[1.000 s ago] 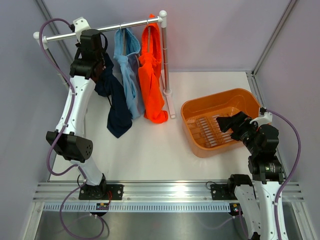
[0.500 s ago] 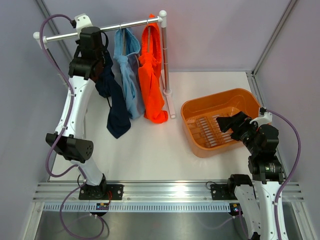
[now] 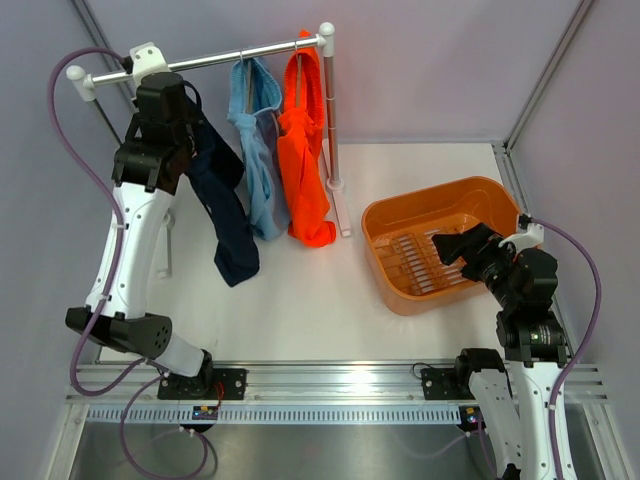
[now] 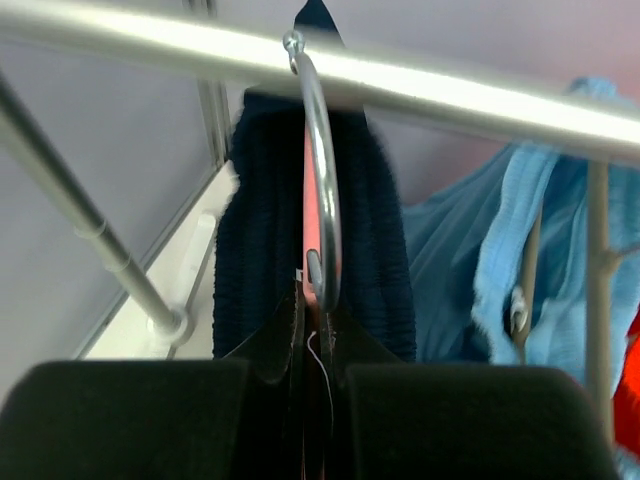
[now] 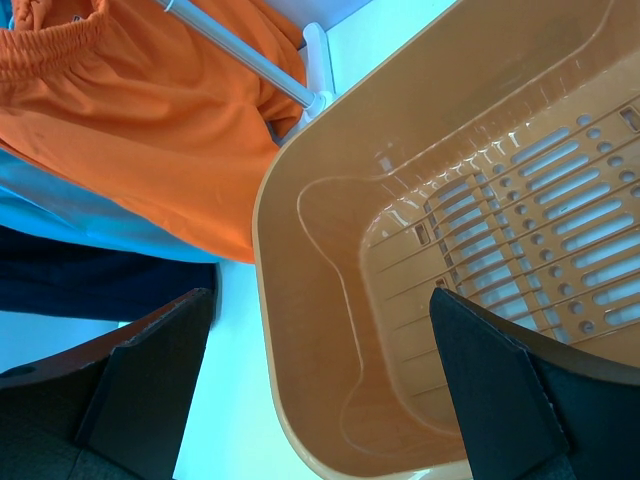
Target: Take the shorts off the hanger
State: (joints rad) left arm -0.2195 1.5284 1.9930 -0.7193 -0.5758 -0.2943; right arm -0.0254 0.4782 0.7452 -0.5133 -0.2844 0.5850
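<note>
Three pairs of shorts hang at a metal rail (image 3: 230, 55): dark navy (image 3: 228, 215), light blue (image 3: 262, 160) and bright orange (image 3: 305, 160). My left gripper (image 3: 178, 120) is just under the rail's left part, shut on the neck of the navy shorts' hanger. In the left wrist view the gripper (image 4: 315, 300) pinches below the metal hook (image 4: 322, 170), whose top overlaps the rail (image 4: 480, 95); I cannot tell if the hook rests on it. Navy waistband (image 4: 260, 230) hangs behind. My right gripper (image 3: 452, 243) is open and empty over the basket, as in the right wrist view (image 5: 318, 300).
An orange plastic basket (image 3: 385, 215) stands at the right with a slotted floor (image 5: 540, 230). The rack's right post (image 3: 330, 110) and foot stand between the orange shorts and the basket. Grey walls close in the left, back and right.
My left arm has shifted and risen a little, taking the navy shorts and their hanger with it. The right arm has not moved.
</note>
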